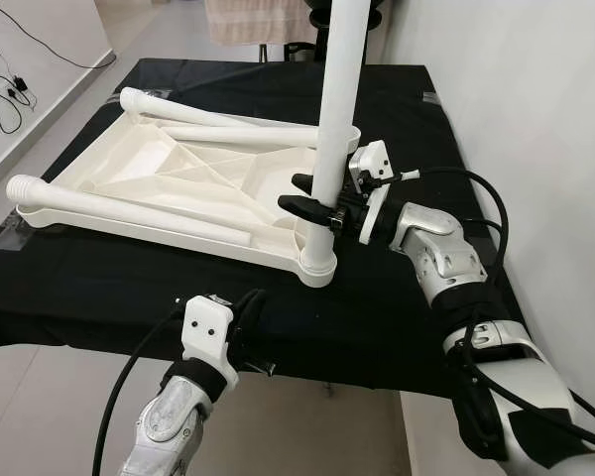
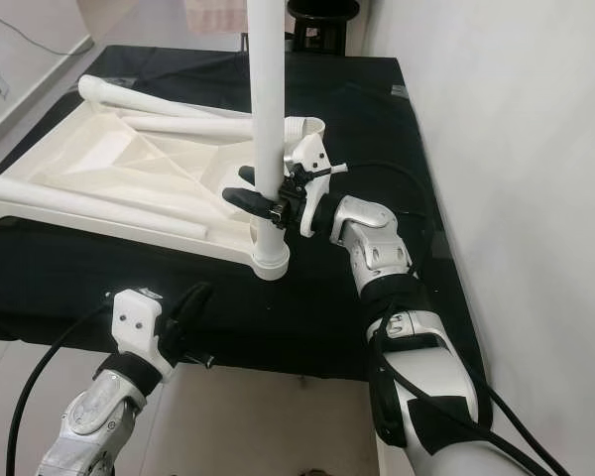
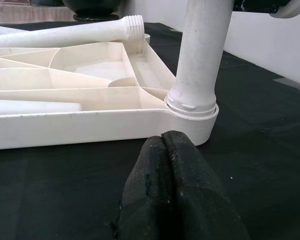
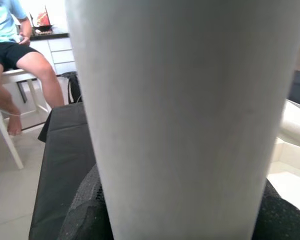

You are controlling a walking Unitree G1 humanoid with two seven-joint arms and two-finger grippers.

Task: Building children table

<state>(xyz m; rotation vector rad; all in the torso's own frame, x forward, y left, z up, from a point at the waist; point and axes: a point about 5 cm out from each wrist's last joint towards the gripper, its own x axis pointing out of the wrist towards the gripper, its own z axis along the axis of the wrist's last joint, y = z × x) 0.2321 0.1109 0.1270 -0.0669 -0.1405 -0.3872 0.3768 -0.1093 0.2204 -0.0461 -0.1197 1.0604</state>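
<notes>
Right claw (image 1: 311,195) clamped around upright table leg (image 1: 337,99) in tabletop (image 1: 169,188) corner socket; left claw (image 1: 250,302) closed, empty.

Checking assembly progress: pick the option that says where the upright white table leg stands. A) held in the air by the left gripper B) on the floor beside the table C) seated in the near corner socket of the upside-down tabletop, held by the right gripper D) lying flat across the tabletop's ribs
C: the upright table leg stands in the corner socket of the upside-down tabletop, with the right gripper closed around it.
</notes>
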